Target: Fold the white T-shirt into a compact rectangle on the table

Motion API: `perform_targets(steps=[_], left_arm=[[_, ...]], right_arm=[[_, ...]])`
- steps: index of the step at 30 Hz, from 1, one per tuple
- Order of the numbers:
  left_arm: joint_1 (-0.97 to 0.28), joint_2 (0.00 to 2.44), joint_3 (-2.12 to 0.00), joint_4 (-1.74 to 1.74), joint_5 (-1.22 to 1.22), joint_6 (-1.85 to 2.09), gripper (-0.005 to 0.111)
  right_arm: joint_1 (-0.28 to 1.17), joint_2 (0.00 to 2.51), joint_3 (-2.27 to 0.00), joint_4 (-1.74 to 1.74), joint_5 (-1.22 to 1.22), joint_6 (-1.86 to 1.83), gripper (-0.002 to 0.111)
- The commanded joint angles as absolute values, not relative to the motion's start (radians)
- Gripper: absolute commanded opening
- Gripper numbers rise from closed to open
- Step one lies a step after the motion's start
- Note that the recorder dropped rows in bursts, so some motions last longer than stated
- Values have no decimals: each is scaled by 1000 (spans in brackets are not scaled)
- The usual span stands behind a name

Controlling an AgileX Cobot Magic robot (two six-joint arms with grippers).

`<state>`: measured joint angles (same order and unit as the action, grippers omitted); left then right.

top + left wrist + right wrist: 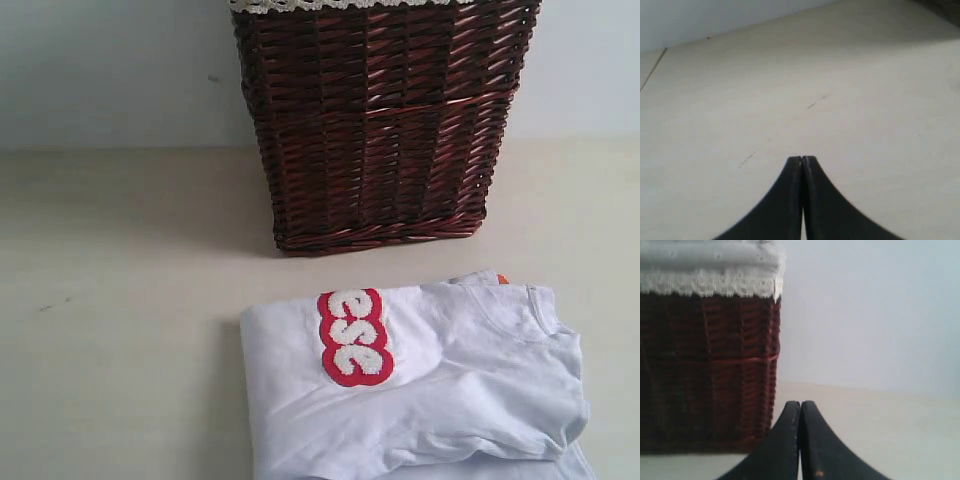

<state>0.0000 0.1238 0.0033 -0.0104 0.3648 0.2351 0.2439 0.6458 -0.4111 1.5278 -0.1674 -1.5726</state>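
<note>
T-shirt (450,400) lies on the table (120,330), lower right of the ext. view, partly folded. Its left side ends in a straight folded edge and the cloth is layered w/ a few soft creases. The near part runs out of the picture, so can't tell the full outline. Fluffy white letters (353,337) w/ thick red outline sit on the left part of the shirt, turned sideways; only "ese" shows. Collar is toward the upper right, w/ a small orange tag (502,279) peeking out at the far edge

Dark brown wicker basket (380,130) stands upright on the table behind the shirt, near but not touching it. A white lace-edged liner (710,270) is folded over its rim. Pale wall (100,60) at the back

Grippers are seen only in the wrist views. Left gripper (802,159): both black fingers pressed together tip to tip, nothing btwn them, over bare table w/ a few faint dark marks (817,101). Right gripper (800,403): fingers likewise together, clamping nothing, pointing toward the basket's corner and the wall, w/ table below. Neither one touches the shirt
</note>
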Motion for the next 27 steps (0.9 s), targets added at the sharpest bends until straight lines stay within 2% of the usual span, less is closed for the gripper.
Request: perform_targets(steps=[1, 6, 12, 18, 27], left_arm=[[1, 115, 0, -20, 357, 238, 0], [1, 115, 0, -20, 357, 238, 0], [1, 115, 0, -20, 357, 238, 0], [1, 115, 0, -20, 357, 238, 0], [1, 115, 0, -20, 357, 238, 0]], right_arm=[[242, 415, -177, 1301, -172, -1633, 0], [242, 202, -13, 1283, -170, -1617, 0], [183, 0, 0, 1336, -174, -1617, 0], [162, 0, 0, 1336, -256, -1617, 0], [162, 0, 0, 1288, -147, -1522, 0]])
